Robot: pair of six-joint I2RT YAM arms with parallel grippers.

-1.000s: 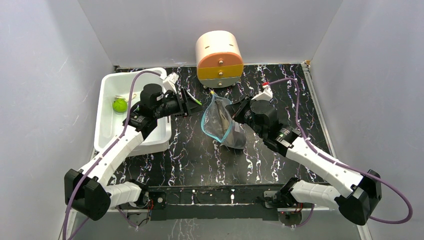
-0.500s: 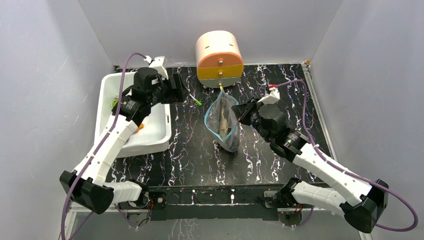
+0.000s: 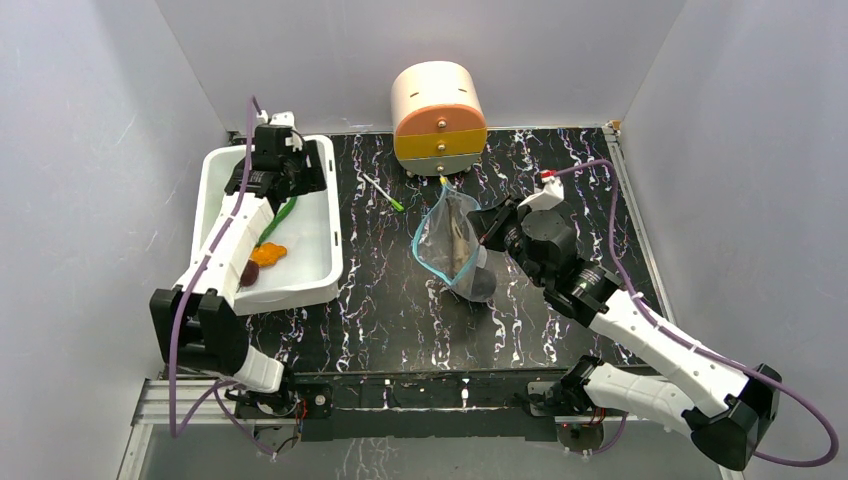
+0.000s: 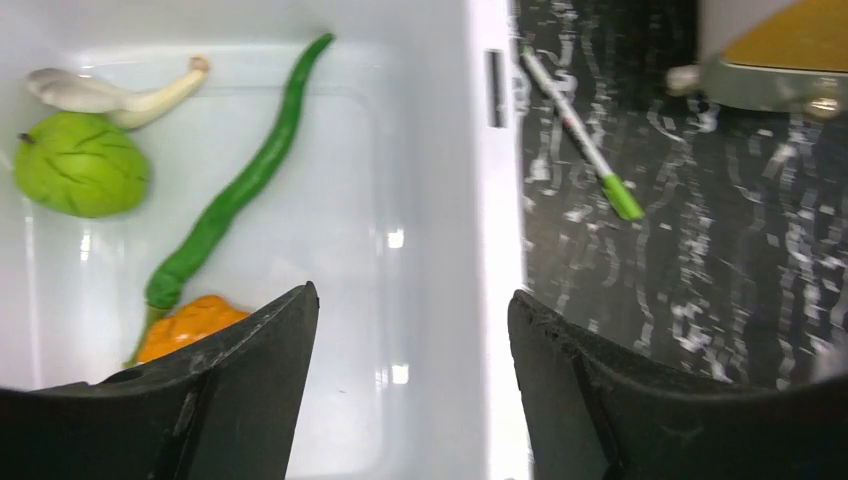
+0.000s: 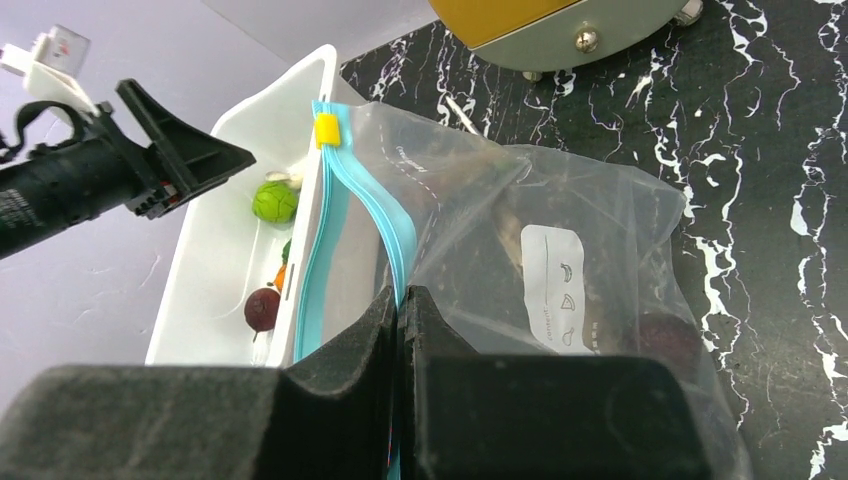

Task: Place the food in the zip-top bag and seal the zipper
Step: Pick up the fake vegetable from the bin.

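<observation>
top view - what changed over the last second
The left gripper swung away from the crinkly clear zip-top bag, going left and toward the back, and now hangs open over the white rectangular plastic tub. The right gripper drifted slightly right, staying shut on the bag at its teal-blue zipper edge. The bag barely shifted; the thin white pen stayed put.

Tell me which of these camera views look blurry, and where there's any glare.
Left wrist view: soft with motion blur, the pen and marbled table smeared, small glare spots on the white tub floor. Right wrist view: the right claw is a dark out-of-focus mass up close, the zip-top bag beyond is sharp. Top external view: evenly lit and crisp.
</observation>
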